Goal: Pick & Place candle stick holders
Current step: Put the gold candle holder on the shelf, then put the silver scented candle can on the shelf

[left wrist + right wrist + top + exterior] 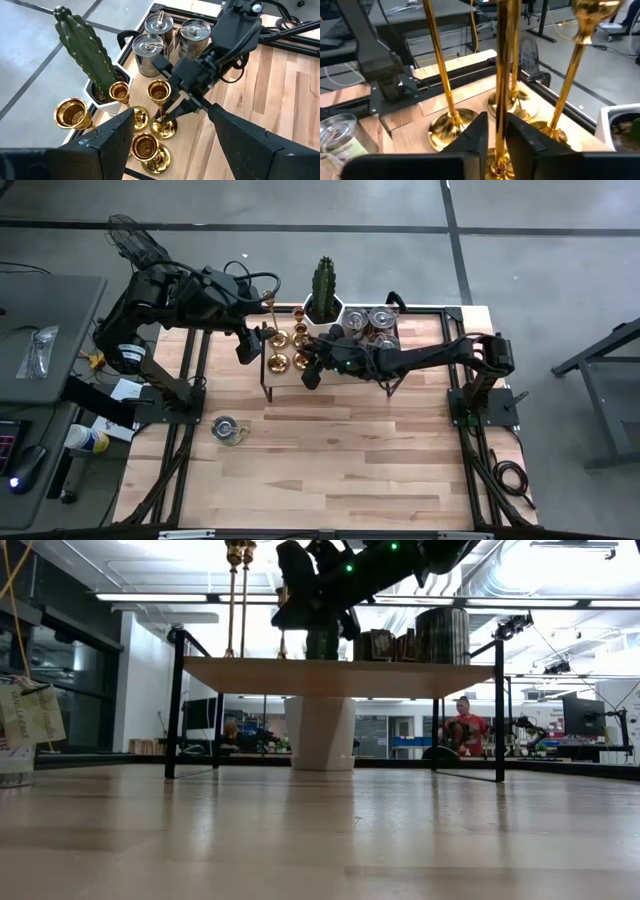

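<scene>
Four gold candle stick holders stand on a raised wooden shelf (400,340), at its left end: a tall one (72,112), one next to the cactus pot (119,91), one in the middle (159,91) and a near one (145,146). My right gripper (495,125) reaches in from the table's right and is shut on the middle holder's stem; it also shows in the high view (310,372). My left gripper (252,340) hangs above the holders, open wide and empty (170,110). My right gripper pinches the middle holder's thin stem (501,95), low down just above its round base (164,130), between its two fingers (476,134). The fingers come from the table's right side, slanting a little down, and lie across the stem. The holder stands upright, its base at the shelf top.
A cactus (323,280) in a white pot stands on the table behind the shelf, and several silver tins (368,325) stand on the shelf, close beside the holders. Another tin with a tag (228,428) sits on the table at the left. The shelf's black legs (175,705) stand on the table.
</scene>
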Tool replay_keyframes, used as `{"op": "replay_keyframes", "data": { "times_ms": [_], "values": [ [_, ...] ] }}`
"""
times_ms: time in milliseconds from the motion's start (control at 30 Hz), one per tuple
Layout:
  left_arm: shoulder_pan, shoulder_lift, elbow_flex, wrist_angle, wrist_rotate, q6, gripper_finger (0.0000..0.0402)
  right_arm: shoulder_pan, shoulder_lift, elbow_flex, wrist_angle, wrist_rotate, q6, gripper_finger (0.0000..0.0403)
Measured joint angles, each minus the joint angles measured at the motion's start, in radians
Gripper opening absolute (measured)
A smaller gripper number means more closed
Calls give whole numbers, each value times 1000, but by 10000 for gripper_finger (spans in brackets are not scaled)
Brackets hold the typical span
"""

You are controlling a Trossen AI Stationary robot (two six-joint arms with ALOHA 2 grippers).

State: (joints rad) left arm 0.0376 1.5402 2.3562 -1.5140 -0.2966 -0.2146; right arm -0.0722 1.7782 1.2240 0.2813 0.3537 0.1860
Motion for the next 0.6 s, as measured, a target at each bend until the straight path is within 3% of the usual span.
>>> {"op": "replay_keyframes", "data": {
  "times_ms": [400, 600],
  "values": [
    [0, 0, 0, -11, -1, -3, 269, 0, -17, 0, -25, -16, 58, 207],
    [0, -7, 0, -48, -9, -25, 269, 3, -79, 0, -110, -16, 80, 245]
  ]
}}
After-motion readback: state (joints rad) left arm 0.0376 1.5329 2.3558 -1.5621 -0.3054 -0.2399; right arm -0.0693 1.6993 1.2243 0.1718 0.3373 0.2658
